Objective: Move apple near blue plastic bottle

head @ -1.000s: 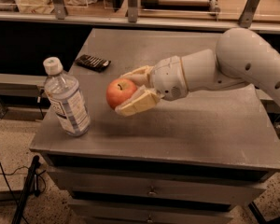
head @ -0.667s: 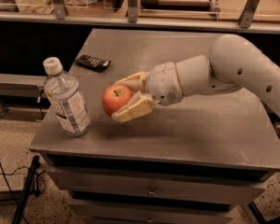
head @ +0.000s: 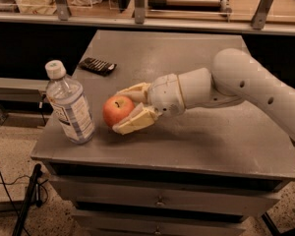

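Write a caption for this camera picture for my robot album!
The gripper opens around the apple beside the blue plastic bottle on the gray table.

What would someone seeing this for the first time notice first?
The big white arm reaching in from the right, its gripper opening around a red-orange apple over the grey table. Left of the apple, close but apart, a clear blue plastic bottle stands upright near the table's front left corner. A flat black ridged object lies farther back.
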